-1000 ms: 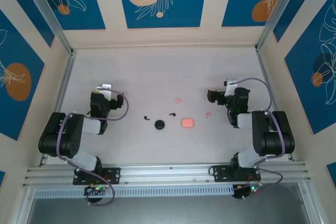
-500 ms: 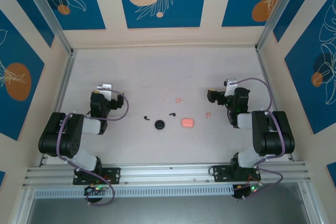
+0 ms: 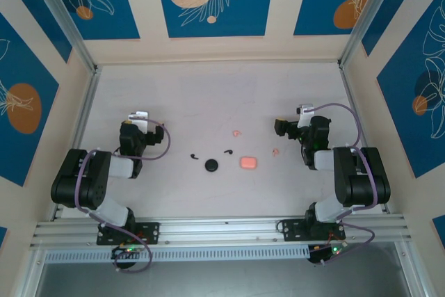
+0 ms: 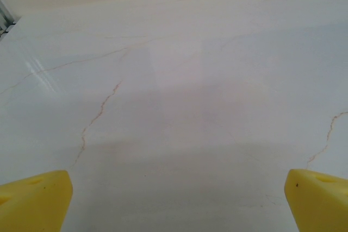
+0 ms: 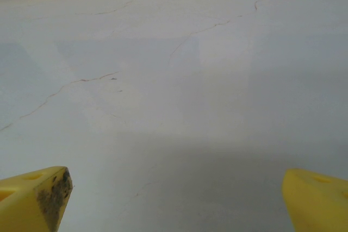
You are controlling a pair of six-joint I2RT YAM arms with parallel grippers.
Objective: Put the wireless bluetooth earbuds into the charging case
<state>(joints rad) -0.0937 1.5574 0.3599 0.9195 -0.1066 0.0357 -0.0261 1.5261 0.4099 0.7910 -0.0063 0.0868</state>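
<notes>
Two black wireless bluetooth earbuds [image 3: 194, 156] [image 3: 228, 151] lie on the pale table, just above a round black charging case [image 3: 211, 165]. A pink case [image 3: 248, 162] sits to its right, with two tiny pink buds [image 3: 236, 132] [image 3: 276, 151] nearby. My left gripper [image 3: 139, 117] rests folded back at the left, well away from them. My right gripper [image 3: 303, 113] is at the right, a little beyond the nearer pink bud. Both stand open: in the wrist views the yellow fingertips [image 4: 33, 199] [image 5: 32, 199] are wide apart over bare table, with nothing between them.
The white table [image 3: 208, 95] is walled on three sides by cream panels with blue prints. Aluminium rails [image 3: 222, 231] run along the near edge by the arm bases. Open surface stretches toward the back wall.
</notes>
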